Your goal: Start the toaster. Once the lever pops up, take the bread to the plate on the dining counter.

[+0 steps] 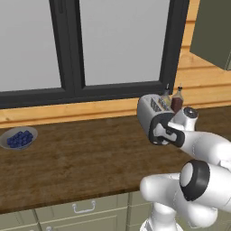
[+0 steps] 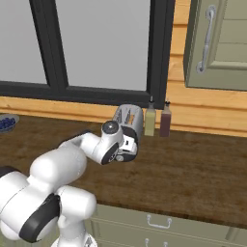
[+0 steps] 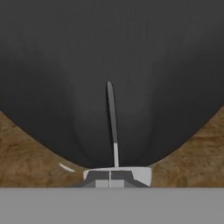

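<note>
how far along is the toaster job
Early. Done: the arm has reached the toaster, with bread in its slots. In hand: the shut gripper sits at the black end panel, at the foot of the lever slot; whether the lever is down is unclear. Left: pop-up, then carrying bread to the plate.

Toaster (image 1: 151, 108): silver body, black end panel (image 3: 109, 65) with a pale slot line. Counter (image 1: 81, 162): dark brown wood grain. Drawers (image 2: 159, 224): beige. Bowl (image 1: 18, 137): grey, holding blue berries. Bottles: one olive (image 2: 150, 122), one dark brown (image 2: 165, 121). Window frame (image 1: 72, 49): black. Wall boards (image 2: 207, 108): light orange wood.
</note>
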You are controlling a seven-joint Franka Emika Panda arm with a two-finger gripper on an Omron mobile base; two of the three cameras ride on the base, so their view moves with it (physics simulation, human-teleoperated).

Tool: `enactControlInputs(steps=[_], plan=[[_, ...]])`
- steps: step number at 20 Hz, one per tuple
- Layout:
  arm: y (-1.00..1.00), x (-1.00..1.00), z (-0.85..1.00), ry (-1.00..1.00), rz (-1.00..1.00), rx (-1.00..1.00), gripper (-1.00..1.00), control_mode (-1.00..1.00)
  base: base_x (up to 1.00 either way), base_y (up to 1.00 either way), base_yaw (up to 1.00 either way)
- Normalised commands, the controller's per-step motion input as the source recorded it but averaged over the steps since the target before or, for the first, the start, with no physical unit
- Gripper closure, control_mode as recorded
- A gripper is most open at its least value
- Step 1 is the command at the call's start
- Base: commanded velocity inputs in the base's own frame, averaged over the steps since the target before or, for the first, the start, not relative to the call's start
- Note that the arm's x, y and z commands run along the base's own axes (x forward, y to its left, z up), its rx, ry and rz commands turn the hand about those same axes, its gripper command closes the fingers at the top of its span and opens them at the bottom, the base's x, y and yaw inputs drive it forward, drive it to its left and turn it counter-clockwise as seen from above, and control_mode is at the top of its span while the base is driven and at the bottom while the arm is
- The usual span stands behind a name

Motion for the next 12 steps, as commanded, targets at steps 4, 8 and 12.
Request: enactControlInputs(steps=[4,8,12], plan=[[0.01,-0.05,-0.69,0.05,0.00,0.00,1.00,-1.00,0.00,0.00,0.00],[0.00,-0.10,-0.20,0.00,0.00,0.00,1.00,-1.00,0.00,0.00,0.00],[0.00,-0.70,0.57,-0.19,0.00,0.00,1.00,-1.00,0.00,0.00,0.00]])
